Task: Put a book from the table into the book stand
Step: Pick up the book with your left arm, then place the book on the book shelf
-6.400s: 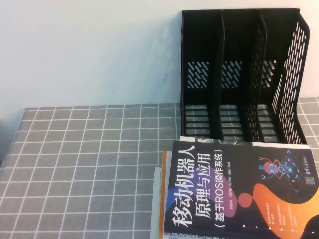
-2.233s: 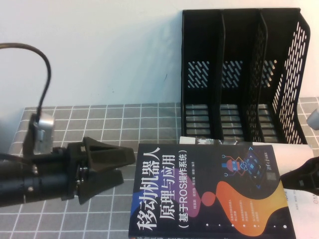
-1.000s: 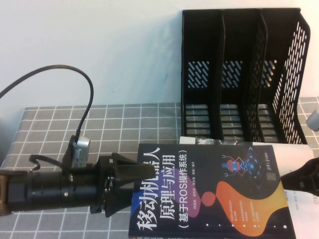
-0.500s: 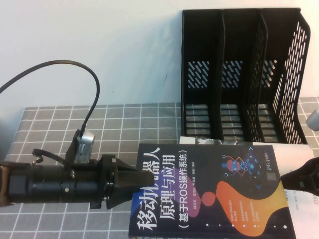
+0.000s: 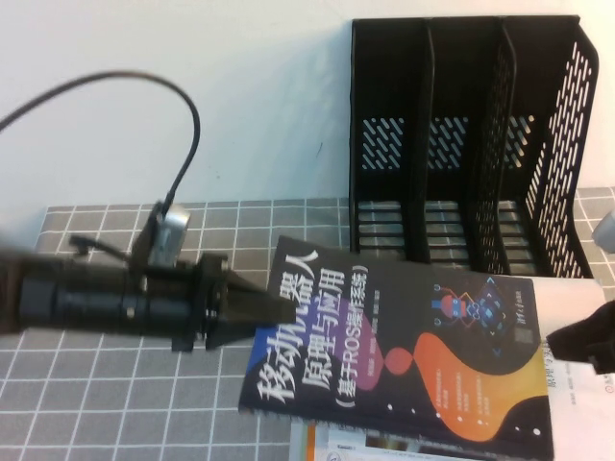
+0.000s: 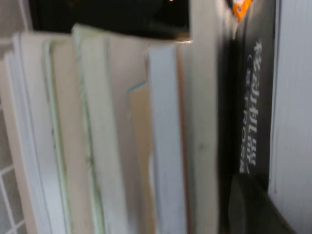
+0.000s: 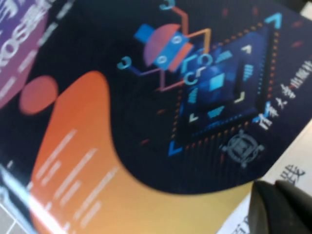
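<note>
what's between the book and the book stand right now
In the high view nothing visible separates the book from the book stand.

high: raised, facing down | wrists: very close (both share the book (image 5: pixel 404 351))

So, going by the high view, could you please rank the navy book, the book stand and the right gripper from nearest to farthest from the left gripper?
1. The navy book: the left gripper grips its left edge, at centre.
2. The book stand: at the table's back, right of centre.
3. The right gripper: at the far right edge, past the book.
</note>
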Robot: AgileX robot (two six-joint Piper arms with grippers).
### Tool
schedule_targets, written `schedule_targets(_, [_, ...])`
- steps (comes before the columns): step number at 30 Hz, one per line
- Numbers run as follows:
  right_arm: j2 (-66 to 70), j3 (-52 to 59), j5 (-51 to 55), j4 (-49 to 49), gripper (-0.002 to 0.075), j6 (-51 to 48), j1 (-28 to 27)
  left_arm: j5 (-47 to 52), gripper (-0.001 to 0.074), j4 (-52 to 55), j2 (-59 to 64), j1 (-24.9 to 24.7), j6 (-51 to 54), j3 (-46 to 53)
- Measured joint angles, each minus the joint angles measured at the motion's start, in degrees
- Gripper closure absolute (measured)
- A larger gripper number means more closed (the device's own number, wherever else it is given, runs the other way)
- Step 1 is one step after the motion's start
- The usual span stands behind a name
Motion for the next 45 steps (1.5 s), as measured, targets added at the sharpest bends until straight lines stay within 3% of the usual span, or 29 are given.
schedule_targets(12, [-14.9,-3.4,3.8,-5.9,0.0729,1.9,0.1,1.7,0.0624,14.5,-1.0,-0.2,-23.2,-27.9])
schedule_targets(21, [-16.6,-3.4,3.8,-6.2,0.0729,1.9,0.1,-6.7,0.0624,35.1,-1.0,-5.6,-43.2,-50.1])
schedule_targets(31, [-16.6,-3.1,4.0,-6.3,0.0729,1.9,0.1,-15.8,0.0624,51.7,-1.0,-12.6,-55.2,-55.8])
schedule_targets(45, [-16.6,5.3,1.4,-6.5,0.0729,1.9,0.1,-10.2,0.0624,57.9,-0.9,-14.3,-56.6,-56.9])
